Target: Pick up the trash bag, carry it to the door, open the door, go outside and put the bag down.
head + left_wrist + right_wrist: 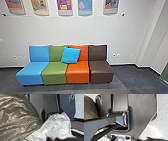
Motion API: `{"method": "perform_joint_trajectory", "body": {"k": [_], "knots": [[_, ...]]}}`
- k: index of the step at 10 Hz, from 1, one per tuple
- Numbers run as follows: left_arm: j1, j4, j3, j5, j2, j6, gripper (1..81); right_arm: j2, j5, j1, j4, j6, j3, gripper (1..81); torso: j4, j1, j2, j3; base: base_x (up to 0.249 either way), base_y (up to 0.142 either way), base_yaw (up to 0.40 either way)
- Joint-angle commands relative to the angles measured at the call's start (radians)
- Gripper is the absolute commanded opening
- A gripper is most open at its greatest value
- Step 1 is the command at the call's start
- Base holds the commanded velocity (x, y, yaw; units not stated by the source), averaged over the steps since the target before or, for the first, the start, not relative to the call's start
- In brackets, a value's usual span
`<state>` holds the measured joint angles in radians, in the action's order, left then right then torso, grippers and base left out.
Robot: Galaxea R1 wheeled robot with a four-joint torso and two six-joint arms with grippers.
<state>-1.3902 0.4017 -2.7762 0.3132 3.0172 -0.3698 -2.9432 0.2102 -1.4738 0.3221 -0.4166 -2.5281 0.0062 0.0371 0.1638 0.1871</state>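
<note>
Trash bag (16, 119): bulging, dark brownish film, glossy and finely creased, showing by my dark base plate (137, 121), along with cloudy, crumpled clear plastic (57, 125). Left gripper (51, 138) and right gripper (131, 139), both near that plate: I can't tell how wide either stands or whether it holds anything. Well ahead of the plate: boxy, smooth seats (77, 73), blue, green, orange and brown, and a soft square turquoise cushion (70, 55).
</note>
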Motion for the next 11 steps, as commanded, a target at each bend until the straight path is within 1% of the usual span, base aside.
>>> {"method": "perform_joint_trajectory", "body": {"k": [1,4,9,11], "knots": [[0.055,-0.001,-0.002,0.087,-0.001,-0.008,1.0,0.004,0.061,0.048,0.005,0.009,0.005,81.1,0.000,0.000,0.000,0.000,0.000,0.000,0.000],[0.053,-0.001,-0.002,0.089,-0.004,-0.006,1.0,0.004,0.061,0.048,0.005,0.009,0.005,81.1,0.000,0.000,0.000,0.000,0.000,0.000,0.000],[0.055,-0.003,-0.002,0.092,-0.006,-0.006,1.0,0.005,0.060,0.048,0.005,0.009,0.002,81.1,0.000,0.000,0.000,0.000,0.000,0.000,-0.154],[0.055,-0.003,-0.002,0.092,-0.006,-0.008,1.0,0.004,0.049,0.046,0.005,0.009,-0.003,81.1,0.000,0.000,0.000,0.000,0.000,0.000,-0.182]]}}
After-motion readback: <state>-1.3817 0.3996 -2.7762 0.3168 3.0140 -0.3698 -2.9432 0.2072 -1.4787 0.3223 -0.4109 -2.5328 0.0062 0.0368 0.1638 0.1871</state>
